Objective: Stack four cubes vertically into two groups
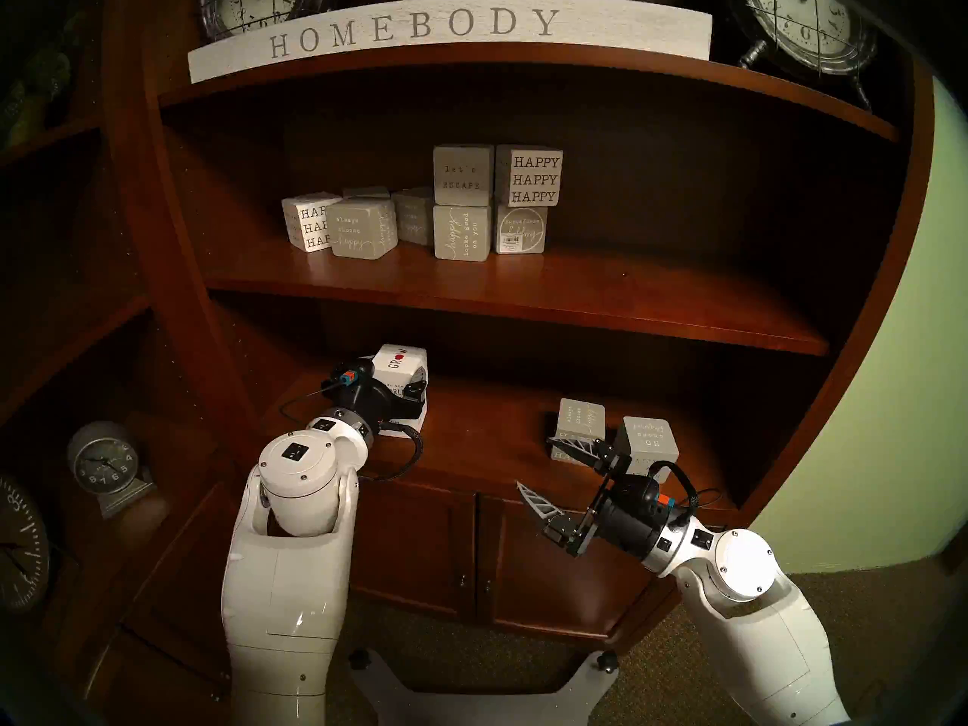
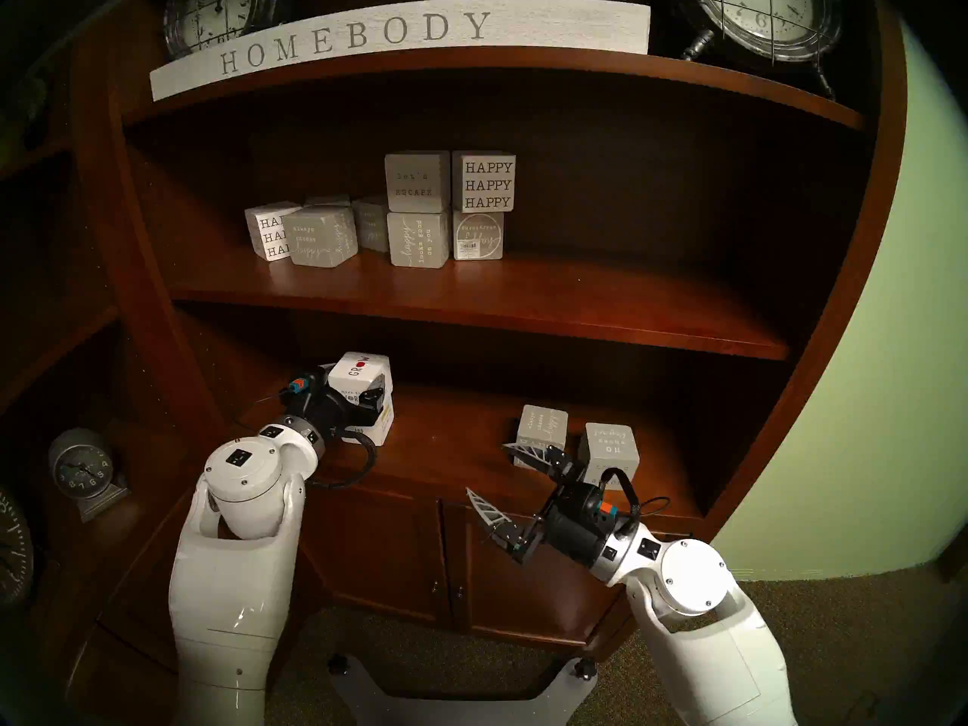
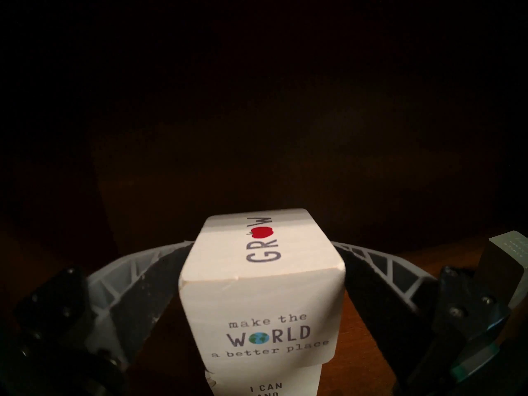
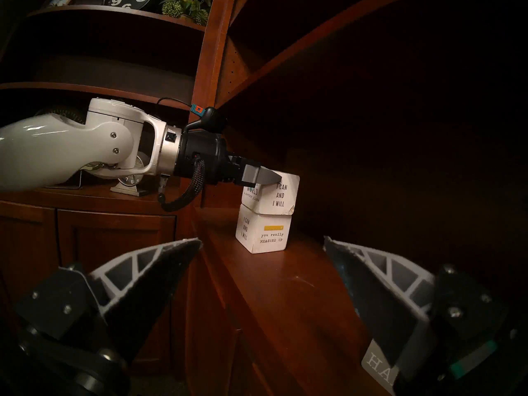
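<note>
On the lower shelf, a white "GROW" cube sits on a second white cube, slightly turned on it. My left gripper is shut on the upper white cube, one finger on each side face; it also shows in the right wrist view. Two grey white-lettered cubes stand side by side at the shelf's right, one to the left of the other. My right gripper is open and empty, just in front of the left grey cube.
The shelf above carries several more grey and white "HAPPY" cubes, some stacked. A "HOMEBODY" sign and clocks sit on top. Cabinet doors lie below the shelf edge. A small clock stands at the left.
</note>
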Robot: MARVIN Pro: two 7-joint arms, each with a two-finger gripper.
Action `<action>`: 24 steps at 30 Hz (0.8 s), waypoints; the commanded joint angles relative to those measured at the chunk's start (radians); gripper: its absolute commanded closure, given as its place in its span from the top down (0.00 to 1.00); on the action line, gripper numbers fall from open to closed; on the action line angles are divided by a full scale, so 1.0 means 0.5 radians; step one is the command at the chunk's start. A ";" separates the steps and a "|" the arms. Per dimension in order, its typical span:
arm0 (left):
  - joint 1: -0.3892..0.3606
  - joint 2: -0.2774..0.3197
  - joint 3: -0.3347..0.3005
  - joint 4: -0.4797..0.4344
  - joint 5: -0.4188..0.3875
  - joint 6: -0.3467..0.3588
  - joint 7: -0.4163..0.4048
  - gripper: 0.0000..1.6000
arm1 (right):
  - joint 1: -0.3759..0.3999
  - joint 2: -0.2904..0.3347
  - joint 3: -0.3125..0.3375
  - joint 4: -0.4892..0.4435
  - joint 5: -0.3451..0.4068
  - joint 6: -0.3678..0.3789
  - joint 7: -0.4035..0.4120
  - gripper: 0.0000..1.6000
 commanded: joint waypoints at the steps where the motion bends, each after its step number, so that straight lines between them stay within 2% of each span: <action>1: -0.010 0.022 -0.007 -0.071 -0.035 -0.086 -0.044 1.00 | 0.007 -0.004 -0.005 -0.035 0.006 0.004 0.003 1.00; 12: 0.002 0.029 -0.014 -0.104 -0.002 -0.061 -0.025 1.00 | 0.007 -0.005 -0.004 -0.035 0.006 0.004 0.003 1.00; 17: 0.016 0.053 -0.034 -0.164 -0.032 -0.115 -0.058 1.00 | 0.007 -0.006 -0.004 -0.034 0.005 0.003 0.004 1.00; 24: 0.048 0.051 -0.054 -0.267 -0.055 -0.084 -0.078 1.00 | 0.007 -0.006 -0.003 -0.034 0.005 0.003 0.005 1.00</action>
